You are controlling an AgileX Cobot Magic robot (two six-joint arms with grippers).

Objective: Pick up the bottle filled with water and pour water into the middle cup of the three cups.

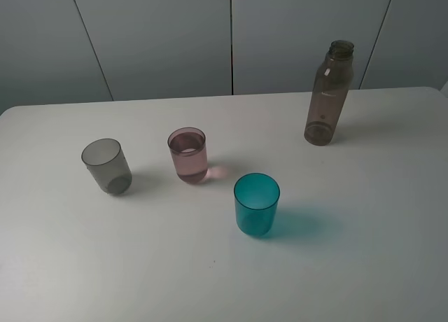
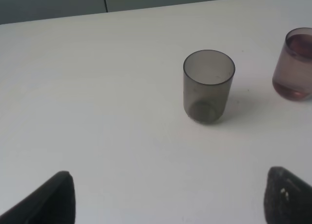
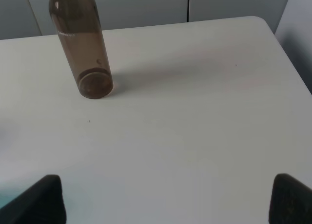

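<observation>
grey cup [image 1: 106, 166]: standing upright at the left of the surface [image 1: 140, 266], apparently empty; it is sitting ahead of the left gripper in the left wrist view.
left gripper [image 2: 168, 199]: fingers spread wide, nothing between them; only the two dark tips are showing, hovering over bare surface short of the grey cup.
pink cup [image 1: 187, 155]: middle of the three cups, upright, just right of the grey one and apart from it; a liquid line is showing near its rim, so I am judging that it already holds water.
teal cup [image 1: 256, 204]: upright, nearer the camera and right of the pink cup, well apart from the bottle.
bottle [image 1: 328, 94]: standing upright at the far right of the surface, long axis vertical, cap off, neck open; it is looking well over half full, though the tint is making that hard to tell.
right gripper [image 3: 170, 199]: fingers standing wide, holding nothing; the bottle is lying ahead of it and off to one side, well apart. The right arm is the nearer one.
arms in high view: neither is showing.
surface: plain white, matte, rounded corners, bare around the bottle, so a sideways approach is looking unobstructed.
room: grey panelled wall [image 1: 231, 35] behind the far edge.
</observation>
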